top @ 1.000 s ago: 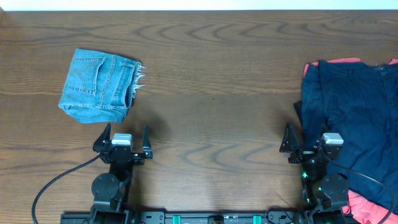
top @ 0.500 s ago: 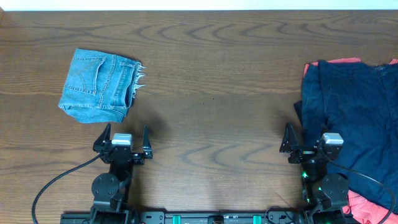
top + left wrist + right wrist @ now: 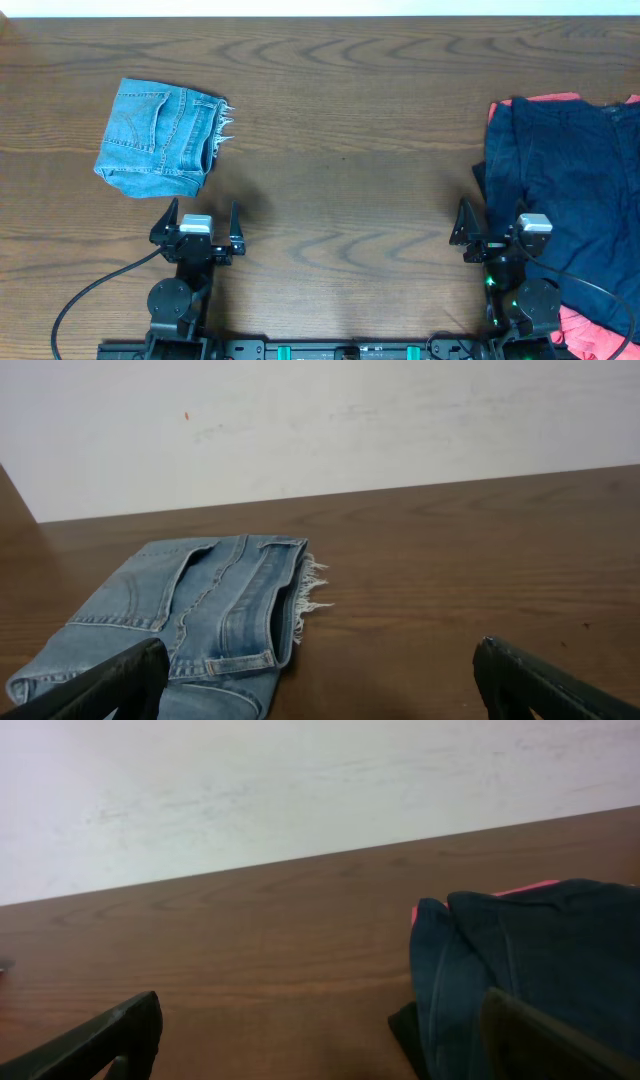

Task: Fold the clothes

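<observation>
A folded light-blue denim pair of shorts (image 3: 160, 138) with a frayed hem lies at the left of the table; it also shows in the left wrist view (image 3: 190, 620). Dark navy shorts (image 3: 575, 190) lie spread in a pile at the right edge, over coral-red shorts (image 3: 553, 98) that peek out at the top and the bottom right. The navy pile shows in the right wrist view (image 3: 520, 970). My left gripper (image 3: 201, 222) is open and empty, just in front of the denim. My right gripper (image 3: 485, 228) is open and empty, its right finger over the navy pile's left edge.
The wooden table (image 3: 350, 150) runs between the two piles. A white wall (image 3: 320, 420) stands beyond the far edge. Black cables run from the wrists by both grippers.
</observation>
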